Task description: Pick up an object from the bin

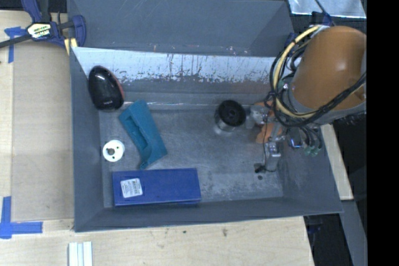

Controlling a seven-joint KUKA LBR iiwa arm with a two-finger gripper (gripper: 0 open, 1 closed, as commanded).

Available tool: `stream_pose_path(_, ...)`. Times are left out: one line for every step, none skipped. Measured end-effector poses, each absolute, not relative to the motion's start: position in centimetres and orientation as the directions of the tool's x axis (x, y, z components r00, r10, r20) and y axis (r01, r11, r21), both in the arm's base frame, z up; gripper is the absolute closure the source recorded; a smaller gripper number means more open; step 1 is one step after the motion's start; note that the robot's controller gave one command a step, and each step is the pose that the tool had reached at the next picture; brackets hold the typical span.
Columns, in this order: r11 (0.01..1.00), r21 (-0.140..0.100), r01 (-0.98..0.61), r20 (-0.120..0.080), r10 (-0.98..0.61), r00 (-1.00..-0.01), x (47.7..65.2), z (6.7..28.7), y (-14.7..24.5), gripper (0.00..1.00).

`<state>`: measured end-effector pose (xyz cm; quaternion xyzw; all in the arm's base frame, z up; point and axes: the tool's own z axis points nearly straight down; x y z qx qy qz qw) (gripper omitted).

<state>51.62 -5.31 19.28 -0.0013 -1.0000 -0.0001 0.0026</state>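
The pincer (269,162) hangs over bare floor in the right part of the bin (187,28); released or clenched, I cannot tell. A black round cap (229,114) stands near, on its left.

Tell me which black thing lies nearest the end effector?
The round black cap, just left of the end effector; the black computer mouse sits in the far left corner.

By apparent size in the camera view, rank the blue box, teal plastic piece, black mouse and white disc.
Largest to smallest:
1. blue box
2. teal plastic piece
3. black mouse
4. white disc
No ties.
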Motion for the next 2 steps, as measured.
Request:
stream_pose_path(1.0, 0.0, 0.001, -0.003, 0.001, -1.0, 51.8, 19.7, -5.3, 0.0)
stream_pose_path(0.999, 0.001, 0.047, -0.002, 0.047, -0.999, 53.8, 20.8, -7.8, 0.0)
